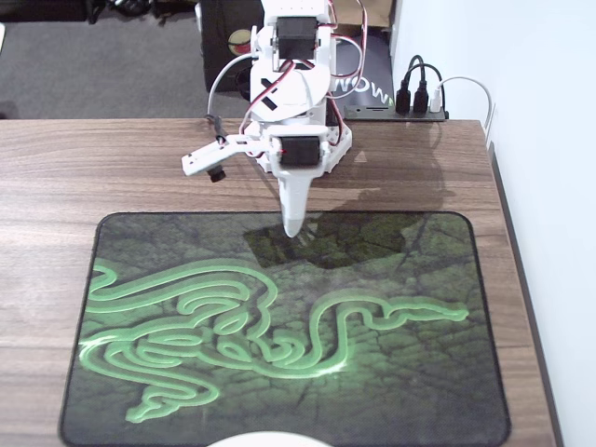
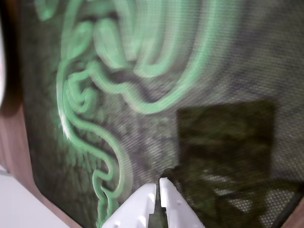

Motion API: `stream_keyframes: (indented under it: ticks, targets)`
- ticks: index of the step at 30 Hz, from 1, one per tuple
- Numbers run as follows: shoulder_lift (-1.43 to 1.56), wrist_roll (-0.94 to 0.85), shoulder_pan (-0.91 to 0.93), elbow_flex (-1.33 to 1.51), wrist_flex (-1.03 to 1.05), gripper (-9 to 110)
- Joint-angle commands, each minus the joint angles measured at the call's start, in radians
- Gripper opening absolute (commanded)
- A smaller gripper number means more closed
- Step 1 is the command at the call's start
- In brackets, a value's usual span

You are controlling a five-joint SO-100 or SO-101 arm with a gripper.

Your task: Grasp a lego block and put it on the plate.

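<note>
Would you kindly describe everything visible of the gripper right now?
The gripper is white plastic with two tapering fingers, closed tip to tip with only a hairline seam between them in the wrist view. It points down at a slant at the far edge of the mouse mat, holding nothing. Whether its tip touches the mat is unclear.

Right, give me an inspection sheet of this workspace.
Surface: wooden table with a dark mat bearing a green logo.
Job's things: plate, only a sliver at the bottom edge of the fixed view; no lego block seen.
Clutter: nothing seen.
Gripper: gripper shut and empty, pointing down over the mat's far edge.
Cables: red, white and black wires on the arm; plugs in a hub behind the table.
Surroundings: white wall at right, grey floor behind.
</note>
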Motion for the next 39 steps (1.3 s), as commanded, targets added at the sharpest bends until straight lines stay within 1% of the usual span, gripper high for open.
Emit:
stream_keyframes:
  ticks: [1, 7, 25, 39]
  targets:
    - [0.06, 0.032, -0.005, 0.006, 0.046, 1]
    - [0.166, 0.098, -0.009, 0.023, 0.163, 1]
    - [0.407, 0.117, 0.008, 0.066, 0.285, 1]
    - [0.413, 0.117, 0.008, 0.067, 0.288, 1]
